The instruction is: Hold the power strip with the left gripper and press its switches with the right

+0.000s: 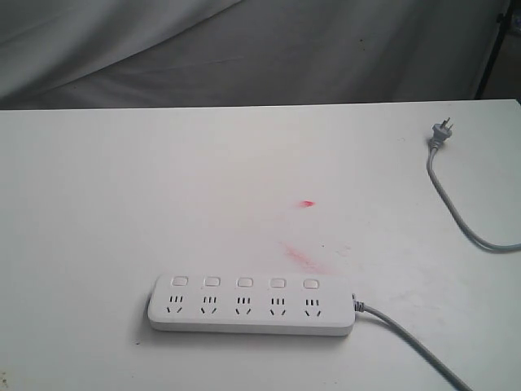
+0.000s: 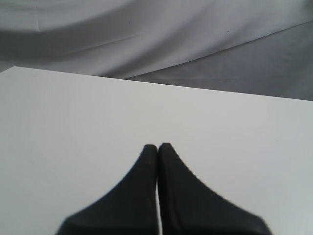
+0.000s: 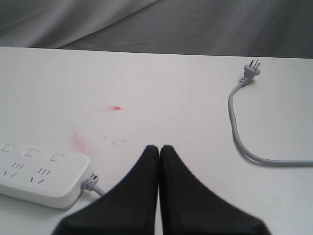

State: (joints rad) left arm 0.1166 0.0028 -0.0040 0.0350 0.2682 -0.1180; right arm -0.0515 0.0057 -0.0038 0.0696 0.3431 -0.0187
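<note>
My left pincer (image 2: 157, 147) and right pincer (image 3: 159, 148) are both pressed closed, holding nothing, above a white table (image 1: 122, 204); the power strip (image 1: 251, 304) lies untouched, its switches (image 1: 244, 282) facing up.

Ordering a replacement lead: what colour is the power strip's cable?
The cable is light grey; the right wrist view shows it best.

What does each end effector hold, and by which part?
Nothing: left end effector and right end effector are shut, empty; the power strip lies free.
</note>
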